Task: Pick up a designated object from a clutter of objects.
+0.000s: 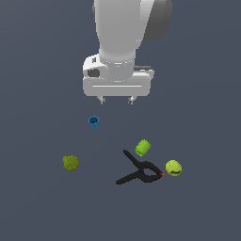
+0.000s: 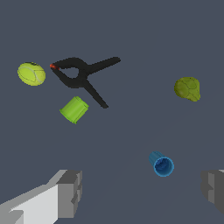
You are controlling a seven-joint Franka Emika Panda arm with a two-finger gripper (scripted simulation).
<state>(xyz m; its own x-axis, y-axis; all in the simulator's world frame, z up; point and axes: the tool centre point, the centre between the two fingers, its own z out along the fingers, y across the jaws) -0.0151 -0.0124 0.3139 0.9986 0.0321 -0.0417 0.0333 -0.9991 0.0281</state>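
Observation:
The lime-green cylinder lies on its side on the grey floor, right beside one handle of the black clamp. It also shows in the wrist view. My gripper hangs open and empty well above the floor, behind the clutter and apart from every item. In the wrist view its two fingers stand wide apart, with the cylinder and the clamp beyond them.
A tiny blue cup lies nearest below the gripper, also in the wrist view. An olive-green lump sits at the exterior view's left. A yellow-green ball sits by the clamp's red tip.

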